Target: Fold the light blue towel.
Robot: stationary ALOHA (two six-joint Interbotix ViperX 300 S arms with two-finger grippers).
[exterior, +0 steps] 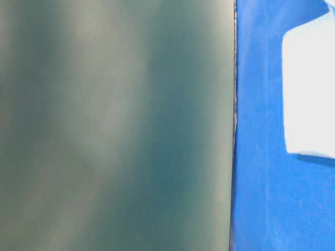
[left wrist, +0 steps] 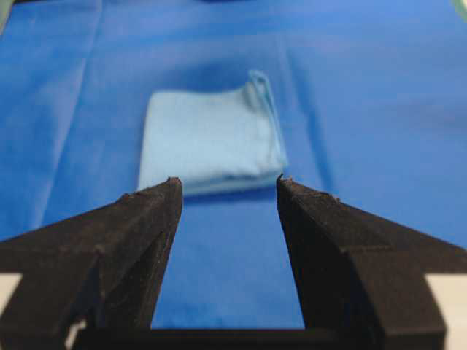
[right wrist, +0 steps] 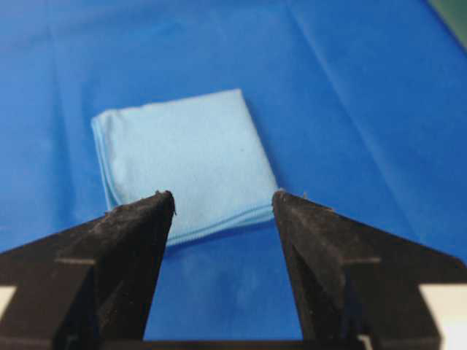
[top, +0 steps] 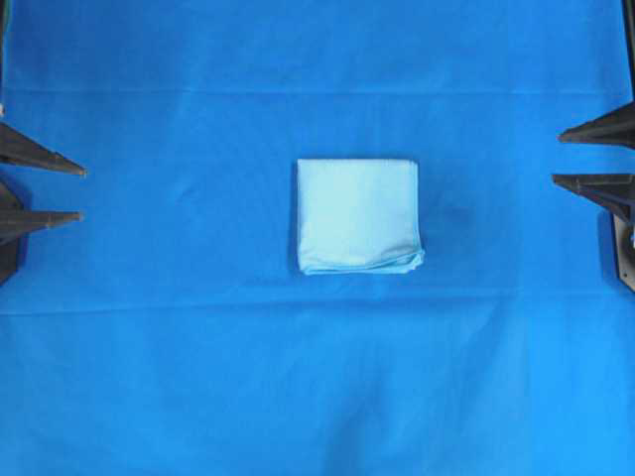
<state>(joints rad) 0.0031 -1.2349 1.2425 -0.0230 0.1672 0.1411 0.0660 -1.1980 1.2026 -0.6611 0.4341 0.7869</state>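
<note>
1. The left gripper (top: 81, 193) sits at the table cloth's (top: 198, 397) nine o'clock edge, jaws parted and empty, pointing level towards the centre.
2. The light blue towel (top: 358, 215) lies centred, already a compact layered square, so folding looks finished.
3. The right gripper (top: 558, 159) waits at three o'clock, spread wide, holding nothing, likely parked clear.

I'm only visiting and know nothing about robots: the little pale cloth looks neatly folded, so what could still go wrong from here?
Two small risks, judging by the pictures. The light blue towel shows loose, slightly splayed layers along one edge, so it might spring open. Both the left gripper and right gripper stand open at the sides, apart from it; a stray sweep inward could nudge the fold or wrinkle the blue table cloth.
</note>
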